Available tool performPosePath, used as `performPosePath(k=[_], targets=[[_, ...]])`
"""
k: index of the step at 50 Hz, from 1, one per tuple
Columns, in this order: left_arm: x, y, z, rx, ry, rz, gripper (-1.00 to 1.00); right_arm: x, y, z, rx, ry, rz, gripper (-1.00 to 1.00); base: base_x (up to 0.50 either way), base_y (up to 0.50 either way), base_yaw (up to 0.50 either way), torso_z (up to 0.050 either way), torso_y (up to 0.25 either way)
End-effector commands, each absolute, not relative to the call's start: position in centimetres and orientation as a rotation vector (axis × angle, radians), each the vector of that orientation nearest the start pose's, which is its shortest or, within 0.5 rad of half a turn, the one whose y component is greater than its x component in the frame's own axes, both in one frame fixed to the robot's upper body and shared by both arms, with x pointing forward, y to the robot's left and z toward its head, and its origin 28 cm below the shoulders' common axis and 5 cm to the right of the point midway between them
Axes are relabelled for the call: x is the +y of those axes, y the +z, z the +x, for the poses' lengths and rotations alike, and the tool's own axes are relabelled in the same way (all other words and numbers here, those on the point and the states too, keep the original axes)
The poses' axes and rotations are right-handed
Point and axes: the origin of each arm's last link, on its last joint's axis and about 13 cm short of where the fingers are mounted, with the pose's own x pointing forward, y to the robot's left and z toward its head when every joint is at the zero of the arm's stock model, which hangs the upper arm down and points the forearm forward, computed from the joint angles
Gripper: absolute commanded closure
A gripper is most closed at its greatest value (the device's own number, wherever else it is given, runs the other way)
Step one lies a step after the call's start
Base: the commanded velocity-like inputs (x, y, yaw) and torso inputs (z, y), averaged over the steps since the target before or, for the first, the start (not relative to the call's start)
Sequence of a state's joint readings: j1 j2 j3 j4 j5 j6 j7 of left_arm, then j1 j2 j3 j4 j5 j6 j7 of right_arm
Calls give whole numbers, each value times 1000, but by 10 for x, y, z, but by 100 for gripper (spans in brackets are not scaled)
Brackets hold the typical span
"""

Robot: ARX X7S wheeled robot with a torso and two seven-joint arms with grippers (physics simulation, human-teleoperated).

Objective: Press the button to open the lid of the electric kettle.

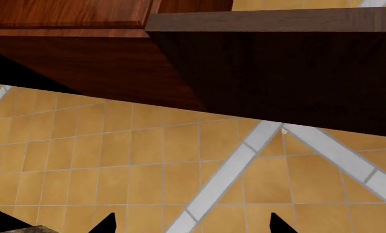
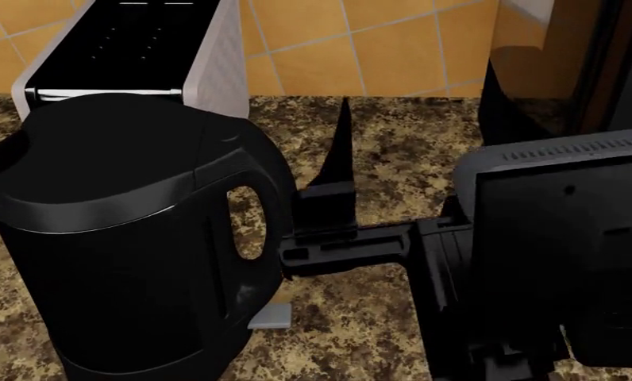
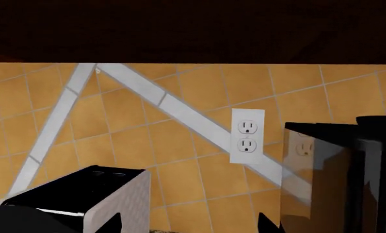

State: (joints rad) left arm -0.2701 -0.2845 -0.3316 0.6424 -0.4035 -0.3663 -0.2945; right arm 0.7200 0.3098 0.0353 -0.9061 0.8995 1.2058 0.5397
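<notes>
The electric kettle [image 2: 115, 278] stands at the left of the head view, glossy black with a loop handle [image 2: 250, 226]. Its domed lid [image 2: 94, 159] is shut. The button shows only as a small raised black tab [image 2: 223, 141] where the handle meets the lid, hard to tell apart. My right gripper [image 2: 318, 151] is just right of the handle, beside it and pointing at the wall; one thin finger [image 2: 343, 139] shows. In the right wrist view the gripper [image 3: 189, 225] is open and empty. My left gripper [image 1: 193, 225] is open, empty and faces the tiled wall.
A small grey lever [image 2: 271, 317] sits at the kettle's foot. A white-sided box with a black top [image 2: 215, 63] stands behind the kettle and shows in the right wrist view [image 3: 115, 194]. A black coffee machine [image 2: 538, 71] stands back right. A wall outlet [image 3: 247, 136]. Wooden cabinets [image 1: 180, 58] hang overhead.
</notes>
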Motion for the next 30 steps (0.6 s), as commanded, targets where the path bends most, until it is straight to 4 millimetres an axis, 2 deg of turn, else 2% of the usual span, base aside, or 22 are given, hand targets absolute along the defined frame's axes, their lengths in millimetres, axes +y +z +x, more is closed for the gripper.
performPosePath(k=[1, 2, 5, 7, 11, 14, 15, 17, 18, 19, 26, 30], targets=[[308, 207, 210, -633, 419, -140, -100, -94, 352, 205, -280, 255, -249, -100, 0, 0, 0, 0, 0], [309, 208, 209, -637, 428, -138, -100, -93, 357, 206, -246, 271, -268, -100, 0, 0, 0, 0, 0], [316, 211, 205, -648, 452, -153, -100, -89, 392, 215, -125, 308, -324, -100, 0, 0, 0, 0, 0], [318, 211, 203, -652, 459, -150, -100, -85, 408, 220, -47, 353, -345, -100, 0, 0, 0, 0, 0], [322, 213, 200, -658, 473, -164, -100, -77, 452, 221, 102, 400, -421, -100, 0, 0, 0, 0, 0], [324, 214, 199, -662, 477, -170, -100, -73, 468, 224, 164, 473, -423, -100, 0, 0, 0, 0, 0], [325, 214, 198, -663, 479, -175, -100, -71, 476, 226, 190, 493, -425, 100, 0, 0, 0, 0, 0], [325, 214, 198, -663, 479, -176, -100, -71, 477, 227, 224, 529, -428, 100, 0, 0, 0, 0, 0], [326, 215, 196, -665, 480, -177, -100, -69, 478, 229, 301, 532, -505, 100, 0, 0, 0, 0, 0], [326, 215, 196, -666, 481, -178, -100, -69, 480, 231, 303, 519, -512, 100, 0, 0, 0, 0, 0], [325, 217, 195, -667, 481, -183, -100, -71, 494, 231, 341, 596, -441, 100, 0, 0, 0, 0, 0], [324, 217, 195, -666, 480, -179, -100, -69, 494, 235, 425, 630, -499, 100, 0, 0, 0, 0, 0]])
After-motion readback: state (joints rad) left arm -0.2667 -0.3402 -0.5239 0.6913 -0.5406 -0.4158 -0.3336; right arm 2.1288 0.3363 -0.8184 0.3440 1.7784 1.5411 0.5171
